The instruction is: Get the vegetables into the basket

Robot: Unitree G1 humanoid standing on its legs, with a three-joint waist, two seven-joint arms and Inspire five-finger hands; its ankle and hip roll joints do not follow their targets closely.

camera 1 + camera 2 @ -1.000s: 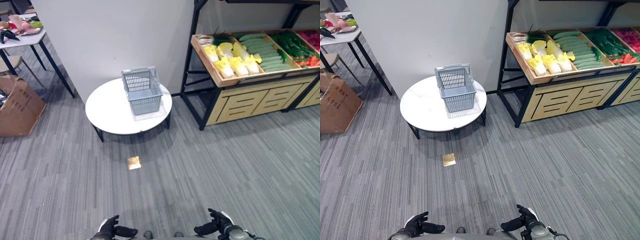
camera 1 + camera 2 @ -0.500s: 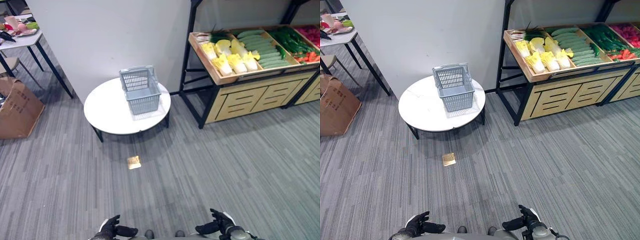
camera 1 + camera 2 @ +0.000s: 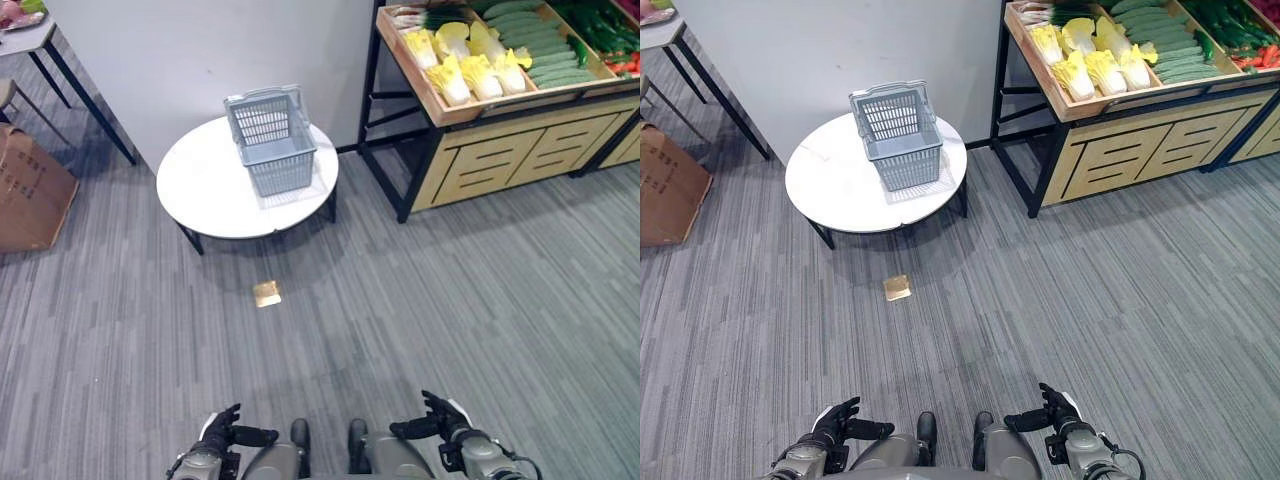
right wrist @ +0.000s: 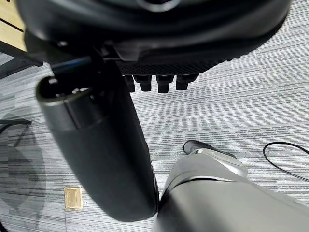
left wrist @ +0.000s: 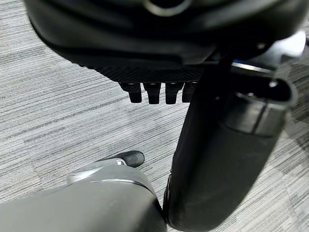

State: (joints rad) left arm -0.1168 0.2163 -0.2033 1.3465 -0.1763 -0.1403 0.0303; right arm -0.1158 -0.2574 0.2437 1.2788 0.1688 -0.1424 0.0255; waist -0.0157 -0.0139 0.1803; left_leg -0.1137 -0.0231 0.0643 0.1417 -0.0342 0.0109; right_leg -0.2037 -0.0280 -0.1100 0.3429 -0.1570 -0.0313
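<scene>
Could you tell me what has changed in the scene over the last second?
Only the camera has moved: the whole view has shifted, tilting further down. The basket still stands empty on the round white table, and the vegetables remain on the shelf. The left robot hand and right robot hand stay low, open, holding nothing.

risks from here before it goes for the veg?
1. The basket stands near the round white table's far edge; a clumsy drop might shove it off.
2. The vegetables lie in a tilted shelf crate; pulling one may roll others out.
3. Left hand and right hand hang low and empty, far from both.
</scene>
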